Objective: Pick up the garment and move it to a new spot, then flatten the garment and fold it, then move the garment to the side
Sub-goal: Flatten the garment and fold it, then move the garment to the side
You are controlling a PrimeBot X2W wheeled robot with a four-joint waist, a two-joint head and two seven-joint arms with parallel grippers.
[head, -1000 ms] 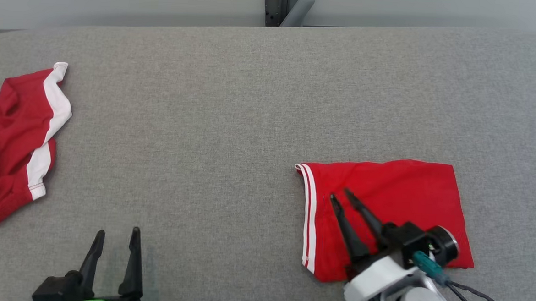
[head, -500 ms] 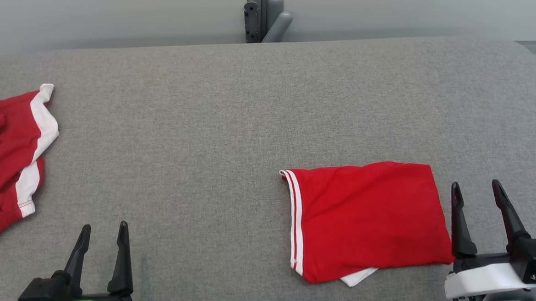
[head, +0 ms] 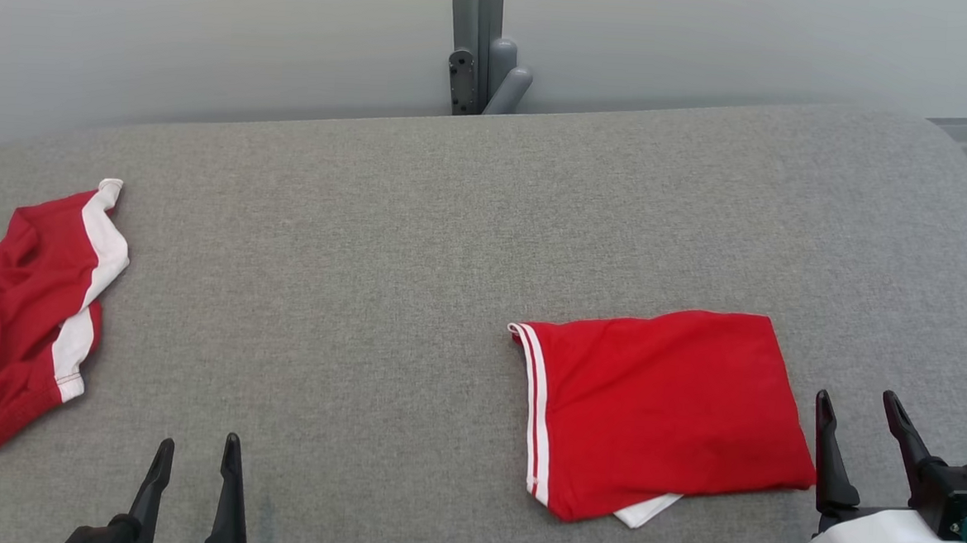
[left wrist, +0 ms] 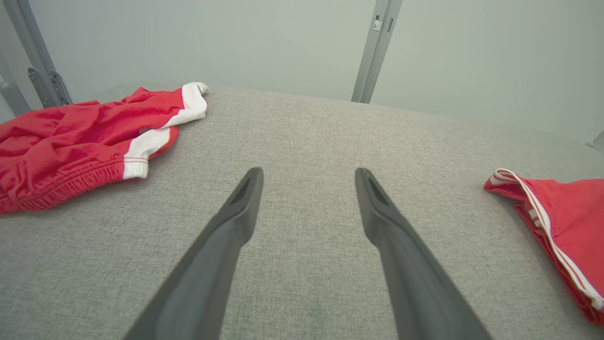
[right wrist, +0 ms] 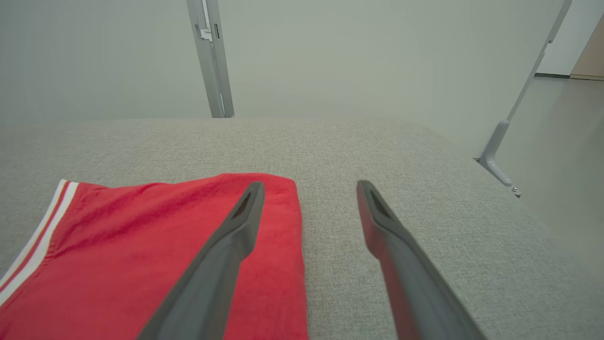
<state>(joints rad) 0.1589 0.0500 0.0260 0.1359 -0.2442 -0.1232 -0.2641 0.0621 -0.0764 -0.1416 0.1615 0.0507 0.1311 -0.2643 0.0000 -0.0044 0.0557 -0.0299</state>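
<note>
**Head view.** Found the folded garment (head: pixel 658 413) lying flat on the grey padded table (head: pixel 419 243), right of centre. Red, with white stripes down its left edge and a white corner showing from beneath at the near edge. Noted the right gripper (head: pixel 857 397) just beside the cloth's right edge and apart from it, fingers spread, holding nothing. Noted the left gripper (head: pixel 199 443) low at the near left, fingers apart, also empty. Recorded a crumpled garment (head: pixel 26 314) at the table's far left, well apart from the folded one.

**Left wrist view.** Confirmed both fingers spread over bare table. Logged the crumpled garment ahead to that view's left and the striped edge of the folded garment at its right margin.

**Right wrist view.** Confirmed fingers wide apart. Saw the finger on that view's left show against the folded garment and the other lie over bare table. Cannot tell from here whether either touches.

**Assessment.** Judged the fold complete and the final step, moving aside, in hand or just finished, with the cloth released. If shifted further, would call for a pinch through all layers at one edge and a low, slow slide to keep the fold intact. Otherwise, would call only for a clean withdrawal.
</note>
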